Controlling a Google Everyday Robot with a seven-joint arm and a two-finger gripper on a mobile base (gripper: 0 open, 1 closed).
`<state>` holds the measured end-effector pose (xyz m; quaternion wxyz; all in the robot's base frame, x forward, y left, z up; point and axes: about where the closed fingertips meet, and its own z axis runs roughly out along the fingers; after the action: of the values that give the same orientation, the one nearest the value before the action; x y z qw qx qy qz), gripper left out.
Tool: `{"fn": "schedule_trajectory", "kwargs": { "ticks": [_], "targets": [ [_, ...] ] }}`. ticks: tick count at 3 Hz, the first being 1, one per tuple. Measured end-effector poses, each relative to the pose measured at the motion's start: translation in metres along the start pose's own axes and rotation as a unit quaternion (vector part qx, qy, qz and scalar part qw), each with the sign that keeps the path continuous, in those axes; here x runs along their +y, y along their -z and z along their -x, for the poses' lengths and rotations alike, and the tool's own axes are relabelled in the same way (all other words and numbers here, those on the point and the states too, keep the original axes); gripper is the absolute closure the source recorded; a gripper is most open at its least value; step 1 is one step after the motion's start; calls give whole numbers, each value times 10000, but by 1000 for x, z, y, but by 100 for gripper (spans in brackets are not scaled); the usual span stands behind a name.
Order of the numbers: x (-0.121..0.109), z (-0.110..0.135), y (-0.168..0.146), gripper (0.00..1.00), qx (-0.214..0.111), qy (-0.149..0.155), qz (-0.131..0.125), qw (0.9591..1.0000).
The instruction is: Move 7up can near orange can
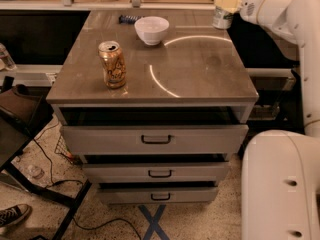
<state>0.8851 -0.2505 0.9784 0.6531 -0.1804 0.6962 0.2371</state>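
The 7up can [223,15], whitish-silver with green markings, is at the table's far right, upright, in my gripper [226,3]. The gripper comes in from the right on the white arm [280,14] and is shut around the can's upper part. The can's base is off the tabletop. The orange can [112,64], orange-gold with an opened silver top, stands upright on the left part of the grey tabletop [200,74], far from the 7up can.
A white bowl [151,29] sits at the back middle of the table, between the two cans. A small dark object [128,19] lies behind it. Drawers [156,139] are below. My white base [280,184] is at the lower right.
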Motion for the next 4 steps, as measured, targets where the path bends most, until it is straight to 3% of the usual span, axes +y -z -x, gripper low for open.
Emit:
{"fn": "schedule_trajectory", "kwargs": {
  "ticks": [2,3,4],
  "targets": [
    [13,19,71,100,23,52,376,9993],
    [61,21,98,100,-127,237,851,9960],
    [103,10,104,100,-191,272,1181,9925]
  ]
}}
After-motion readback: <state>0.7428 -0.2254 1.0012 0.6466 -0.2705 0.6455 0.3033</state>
